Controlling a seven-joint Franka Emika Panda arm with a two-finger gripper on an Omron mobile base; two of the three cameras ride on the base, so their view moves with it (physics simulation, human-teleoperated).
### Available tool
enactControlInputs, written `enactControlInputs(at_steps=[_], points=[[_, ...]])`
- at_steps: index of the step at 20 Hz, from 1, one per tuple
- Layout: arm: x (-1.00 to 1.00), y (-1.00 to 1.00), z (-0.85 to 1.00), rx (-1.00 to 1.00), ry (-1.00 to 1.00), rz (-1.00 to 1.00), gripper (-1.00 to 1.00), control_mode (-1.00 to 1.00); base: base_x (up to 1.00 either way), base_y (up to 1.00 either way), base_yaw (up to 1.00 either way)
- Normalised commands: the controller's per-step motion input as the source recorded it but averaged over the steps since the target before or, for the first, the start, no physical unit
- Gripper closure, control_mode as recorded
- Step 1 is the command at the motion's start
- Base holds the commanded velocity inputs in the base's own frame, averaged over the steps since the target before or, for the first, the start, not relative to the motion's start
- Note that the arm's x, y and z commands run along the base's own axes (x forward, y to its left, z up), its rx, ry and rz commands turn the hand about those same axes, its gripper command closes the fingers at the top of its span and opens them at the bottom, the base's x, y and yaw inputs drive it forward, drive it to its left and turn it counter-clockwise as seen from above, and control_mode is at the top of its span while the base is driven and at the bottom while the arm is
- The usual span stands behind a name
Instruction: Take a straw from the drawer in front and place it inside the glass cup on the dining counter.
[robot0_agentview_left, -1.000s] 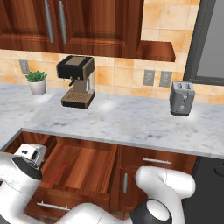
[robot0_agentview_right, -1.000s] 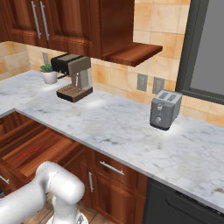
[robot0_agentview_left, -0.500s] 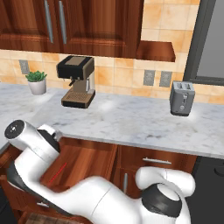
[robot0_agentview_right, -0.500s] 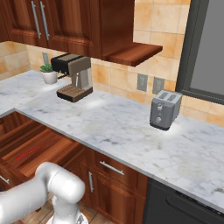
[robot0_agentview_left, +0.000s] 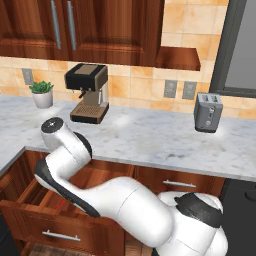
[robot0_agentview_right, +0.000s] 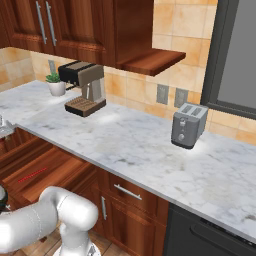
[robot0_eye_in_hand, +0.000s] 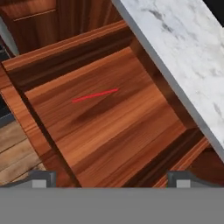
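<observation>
The thin red straw (robot0_eye_in_hand: 95, 95) lies flat on the floor of the open reddish-brown drawer (robot0_eye_in_hand: 65, 48), a little left of its middle. My gripper (robot0_eye_in_hand: 111, 180) hovers above the drawer and looks down into it. It is open wide, with nothing between its fingertips (robot0_eye_in_hand: 41, 179). In the right base view the straw (robot0_agentview_right: 32, 174) lies in the pulled-out drawer (robot0_agentview_right: 60, 172) at the lower left. In the left base view my white arm arches over the drawer (robot0_agentview_left: 55, 225) and hides most of its inside. The glass cup and the dining counter are out of view.
The marble worktop (robot0_agentview_left: 150, 135) overhangs the drawer's back edge (robot0_eye_in_hand: 183, 48). On it stand a coffee machine (robot0_agentview_left: 89, 92), a toaster (robot0_agentview_left: 208, 111) and a small potted plant (robot0_agentview_left: 42, 93). A closed drawer (robot0_agentview_right: 127, 191) sits to the right.
My arm has swung up from low at the left and now arches high over the open drawer. The straw, drawer and worktop items have not moved.
</observation>
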Motion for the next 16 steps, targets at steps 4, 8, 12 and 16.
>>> enactControlInputs(at_steps=[4, 8, 12, 16], points=[[0.27, -0.03, -0.08, 0.17, 0.09, -0.13, -1.00, -1.00, 0.00, 0.00, 0.00], [0.22, 0.00, -0.19, 0.15, 0.06, -0.14, -1.00, -1.00, 0.00, 0.00, 0.00], [0.19, 0.00, -0.25, 0.13, 0.04, -0.18, -1.00, -1.00, 0.00, 0.00, 0.00], [0.18, 0.00, -0.19, 0.06, 0.09, -0.31, -1.00, -1.00, 0.00, 0.00, 0.00]])
